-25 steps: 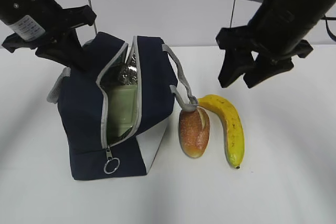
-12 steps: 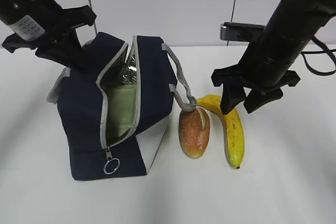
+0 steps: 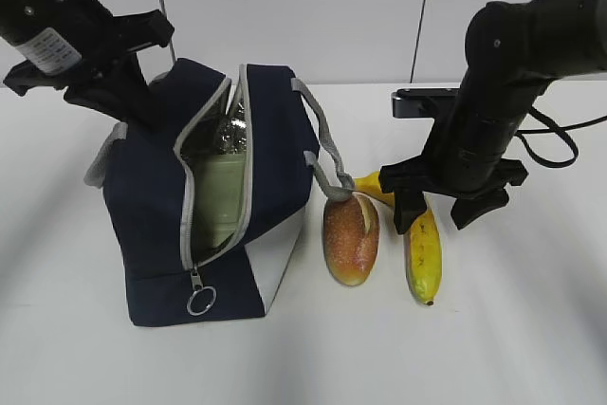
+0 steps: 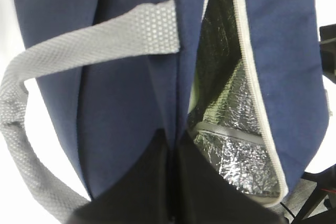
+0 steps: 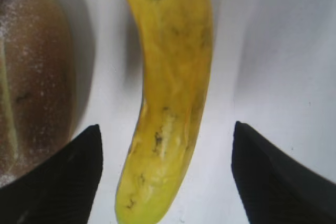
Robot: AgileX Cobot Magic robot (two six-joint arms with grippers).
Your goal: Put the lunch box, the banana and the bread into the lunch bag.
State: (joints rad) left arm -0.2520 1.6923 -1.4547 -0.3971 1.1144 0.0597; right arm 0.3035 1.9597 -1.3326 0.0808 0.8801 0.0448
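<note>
Beside bread (image 3: 351, 239), banana (image 3: 422, 248) lies lengthwise.

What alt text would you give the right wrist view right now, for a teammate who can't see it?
The right tool hangs open over the banana, one dark finger on each side of the fruit and neither touching it. The banana lies lengthwise on the white table, with the bread just beside it at the left edge.

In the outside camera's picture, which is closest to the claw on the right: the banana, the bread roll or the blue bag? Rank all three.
From the right gripper:
1. Banana: directly beneath, between the open jaws.
2. Bread: just left of the banana.
3. Lunch bag: farthest, on the table's left side.
</note>
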